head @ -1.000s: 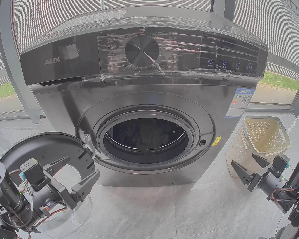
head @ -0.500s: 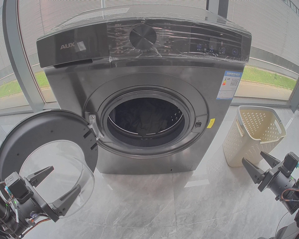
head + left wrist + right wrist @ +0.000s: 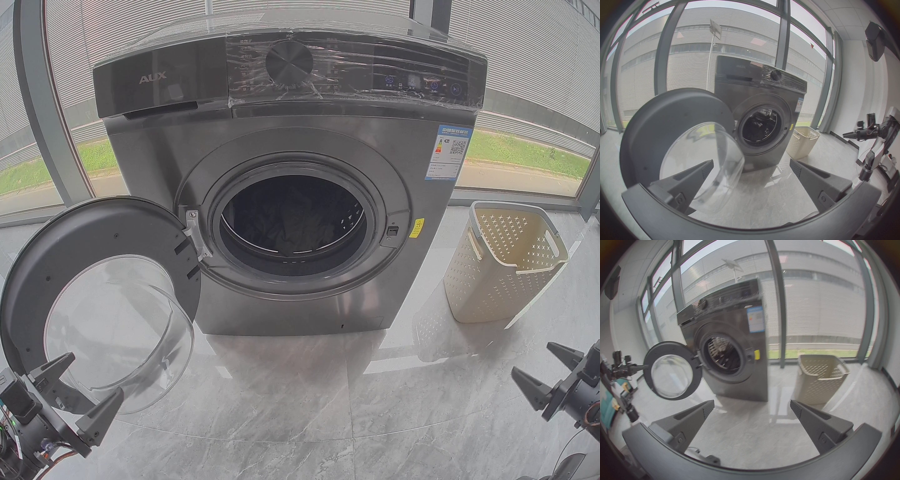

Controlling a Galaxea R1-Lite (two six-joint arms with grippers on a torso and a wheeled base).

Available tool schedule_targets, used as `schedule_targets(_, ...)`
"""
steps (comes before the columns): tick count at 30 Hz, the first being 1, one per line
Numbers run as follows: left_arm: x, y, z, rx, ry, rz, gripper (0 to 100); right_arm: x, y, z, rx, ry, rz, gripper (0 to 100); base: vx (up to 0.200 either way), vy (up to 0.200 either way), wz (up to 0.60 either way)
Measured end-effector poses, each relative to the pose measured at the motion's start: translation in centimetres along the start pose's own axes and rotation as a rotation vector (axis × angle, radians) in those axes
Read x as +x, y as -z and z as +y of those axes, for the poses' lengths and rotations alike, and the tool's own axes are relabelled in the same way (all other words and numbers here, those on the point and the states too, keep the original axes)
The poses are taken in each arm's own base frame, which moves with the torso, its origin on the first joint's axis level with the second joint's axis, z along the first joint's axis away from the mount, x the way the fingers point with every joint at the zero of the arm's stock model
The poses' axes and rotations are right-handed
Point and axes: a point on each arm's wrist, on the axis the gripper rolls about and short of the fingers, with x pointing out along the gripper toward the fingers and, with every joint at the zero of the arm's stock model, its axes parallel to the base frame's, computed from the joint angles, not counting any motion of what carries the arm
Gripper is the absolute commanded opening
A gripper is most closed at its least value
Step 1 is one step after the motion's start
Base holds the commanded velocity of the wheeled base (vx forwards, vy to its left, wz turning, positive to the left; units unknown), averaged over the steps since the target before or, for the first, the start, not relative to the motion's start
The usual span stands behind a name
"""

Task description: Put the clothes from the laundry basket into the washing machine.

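Note:
The grey washing machine [image 3: 287,125] stands ahead with its round door [image 3: 100,294] swung open to the left. Dark clothes [image 3: 290,219] lie inside the drum. A cream laundry basket [image 3: 506,262] stands on the floor to the machine's right, and I see nothing in it. My left gripper [image 3: 81,390] hangs open at the lower left, just in front of the door's glass bowl, holding nothing. My right gripper [image 3: 550,372] is open at the lower right, short of the basket and below it in the head view. The machine [image 3: 762,106] and basket [image 3: 820,377] also appear in the wrist views.
Grey marble floor [image 3: 350,400] spreads in front of the machine. Tall windows with grey frames [image 3: 50,106] rise behind it. The open door takes up the space to the left of the drum opening.
The head view has pulled back from the machine, which now looks smaller and higher. Both grippers have sunk lower in the picture, still open.

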Motion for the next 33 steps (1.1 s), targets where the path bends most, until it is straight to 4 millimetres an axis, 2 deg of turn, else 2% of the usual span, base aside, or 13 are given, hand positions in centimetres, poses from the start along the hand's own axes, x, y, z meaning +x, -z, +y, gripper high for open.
schedule_targets(4,-1.3,0.6,0.7,-0.003,-0.066,-0.012,100,-1.9,0.0,-1.0,-0.025,0.118,-0.079,100,0.000,0.000,0.00)
schedule_targets(7,-2.3,1.4,1.0,-0.003,-0.114,0.001,100,-3.2,0.3,-1.4,-0.033,0.181,-0.117,100,-0.200,0.000,0.00)
schedule_targets(10,-3.4,2.3,1.2,-0.007,-0.157,0.020,100,-4.4,1.1,-1.4,-0.035,0.224,-0.127,100,-0.200,0.000,0.00)
schedule_targets(17,-5.5,4.5,1.2,-0.020,-0.230,0.044,100,-6.7,3.7,-1.1,-0.035,0.239,-0.101,100,0.000,0.000,0.00)
schedule_targets(25,-6.7,5.1,0.9,-0.015,-0.316,-0.042,100,-8.0,5.2,-0.5,-0.040,0.209,-0.159,100,0.000,0.000,0.00)
schedule_targets(33,-7.4,5.5,0.5,0.036,-0.403,-0.122,100,-8.5,6.2,-0.5,-0.031,0.296,-0.163,100,0.000,0.000,0.00)
